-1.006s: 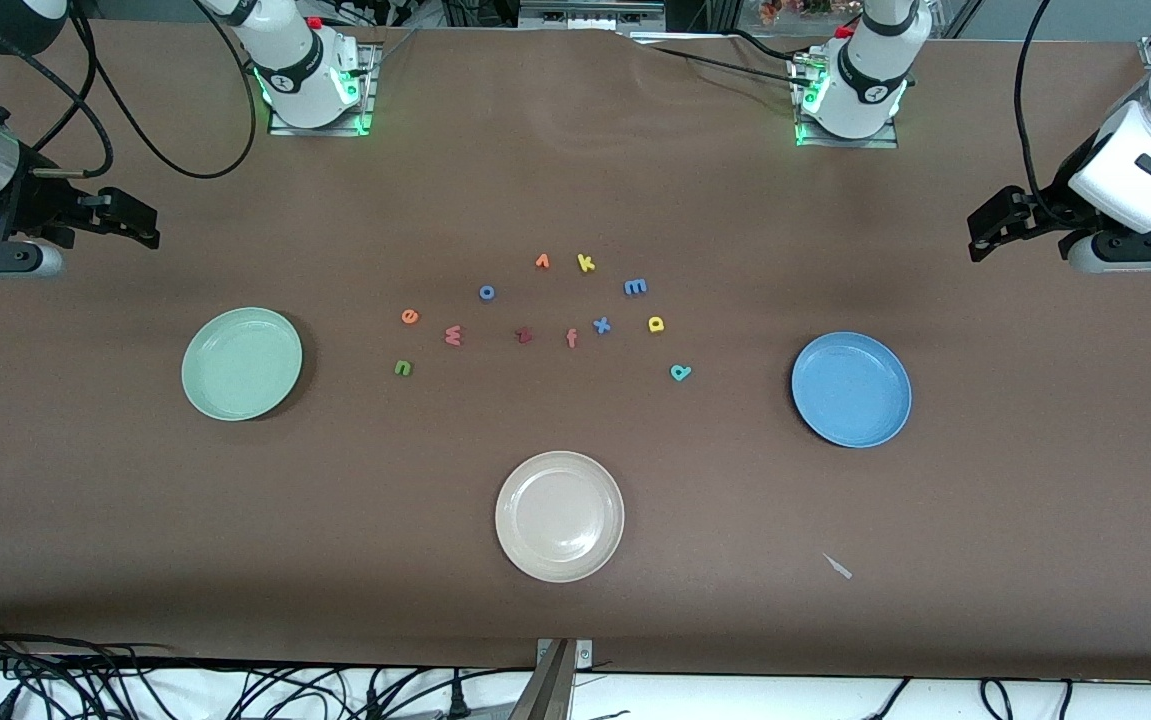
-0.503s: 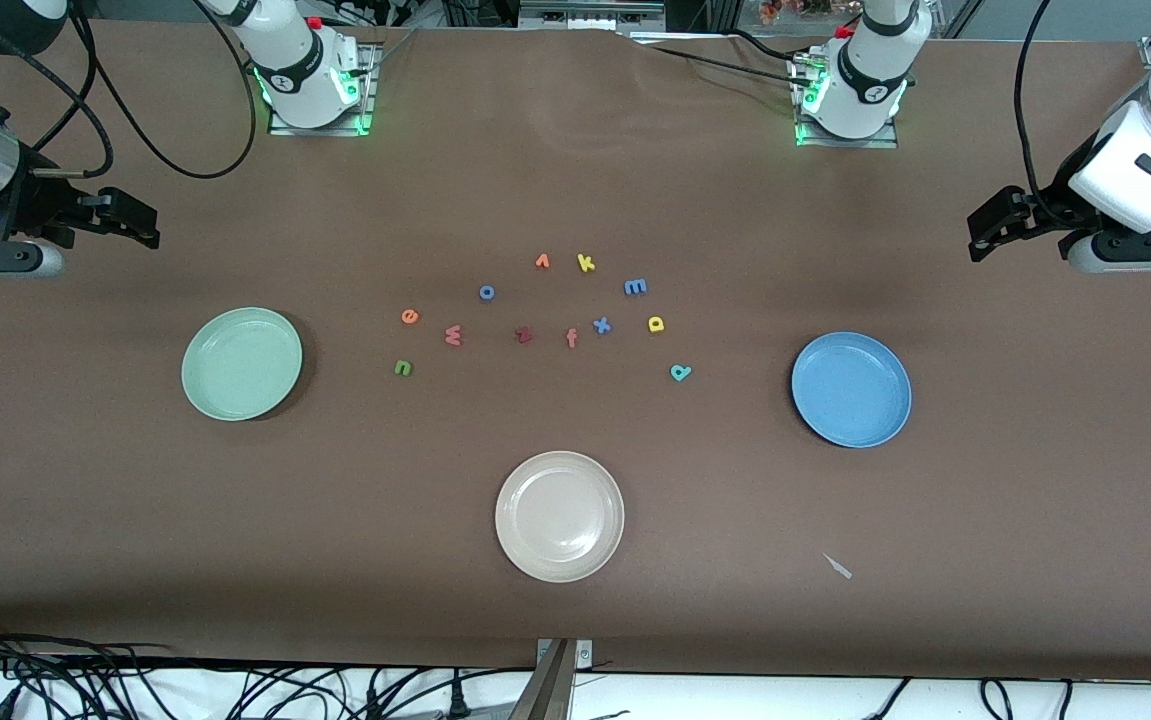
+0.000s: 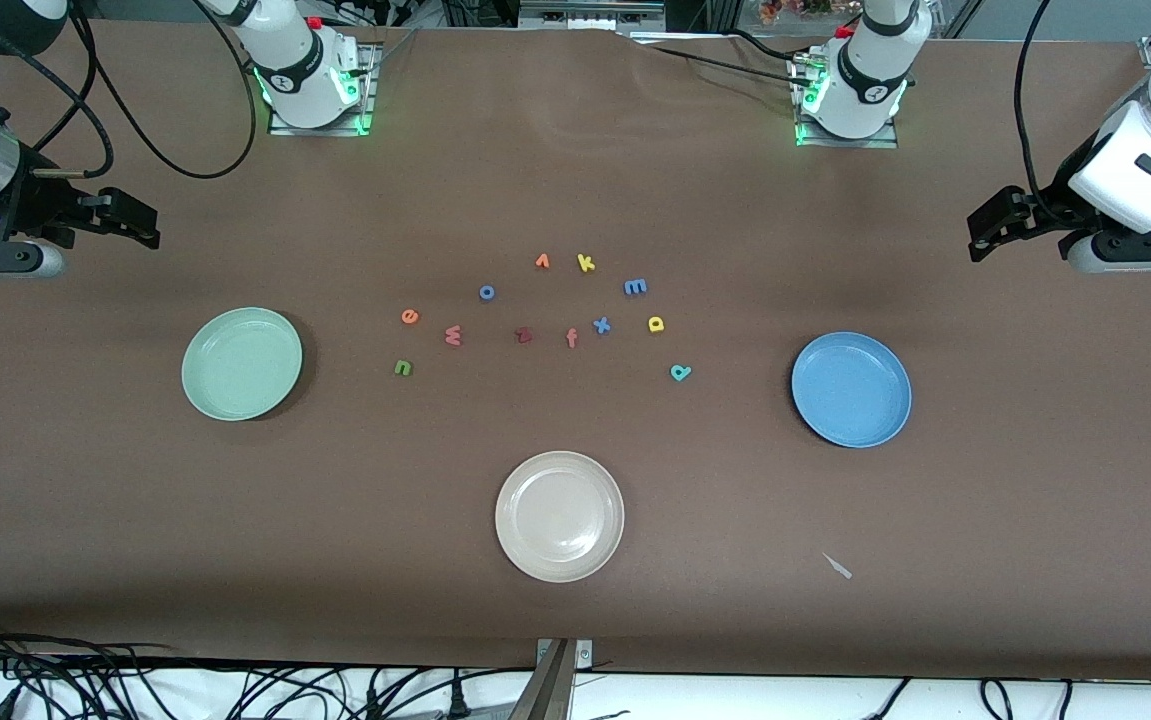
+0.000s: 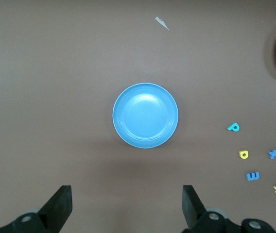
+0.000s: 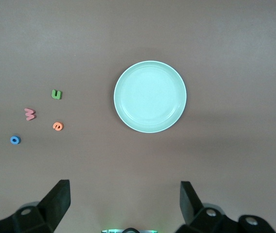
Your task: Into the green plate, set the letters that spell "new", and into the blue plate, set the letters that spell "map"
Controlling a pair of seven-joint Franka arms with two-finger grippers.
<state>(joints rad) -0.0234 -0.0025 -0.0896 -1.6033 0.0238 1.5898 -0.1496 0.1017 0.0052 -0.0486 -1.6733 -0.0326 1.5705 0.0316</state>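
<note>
The pale green plate (image 3: 242,363) (image 5: 150,96) lies empty toward the right arm's end, the blue plate (image 3: 851,389) (image 4: 145,115) empty toward the left arm's end. Between them lie the small letters: green n (image 3: 403,368), orange e (image 3: 410,317), salmon w (image 3: 453,335), blue m (image 3: 635,287), yellow a (image 3: 656,324), teal p (image 3: 680,372). My right gripper (image 3: 135,222) (image 5: 124,189) hangs open and empty over bare table at its end. My left gripper (image 3: 985,235) (image 4: 127,191) hangs open and empty at the other end.
A beige plate (image 3: 560,516) lies nearest the front camera, empty. Other letters sit among the task's: dark red z (image 3: 523,335), orange f (image 3: 571,338), blue x (image 3: 601,325), yellow k (image 3: 586,263), orange v (image 3: 542,261), blue o (image 3: 486,292). A paper scrap (image 3: 838,566) lies near the beige plate.
</note>
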